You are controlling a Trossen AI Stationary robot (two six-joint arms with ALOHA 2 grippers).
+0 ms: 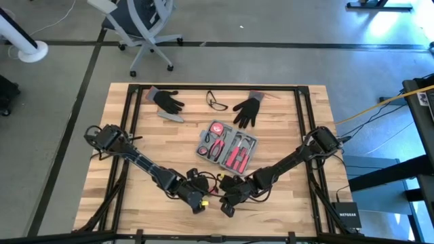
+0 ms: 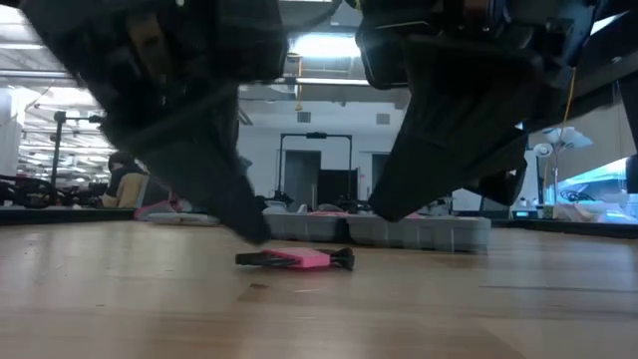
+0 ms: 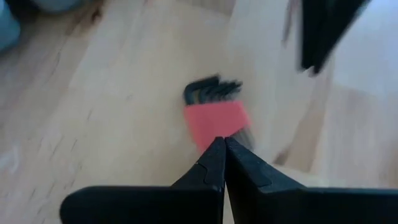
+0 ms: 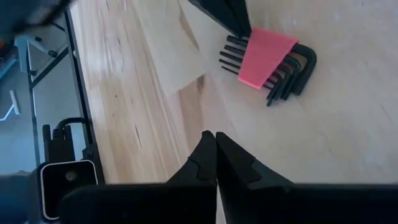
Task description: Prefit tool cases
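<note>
On the wooden tabletop (image 1: 135, 169), the left pincer (image 1: 200, 203) sits low at the near edge with its fingers clenched together and grasping nothing, its tip close to a set of black hex keys in a pink holder (image 3: 217, 115). Just right of it the right pincer (image 1: 227, 207) is likewise clenched and empty, the hex keys lying on bare wood near it. Farther back, at the middle of the tabletop, the blue-grey tool case (image 1: 227, 147) lies open and flat with red-handled tools in its recesses, black gloves (image 1: 167, 100) and safety glasses (image 1: 216, 102) beyond it.
</note>
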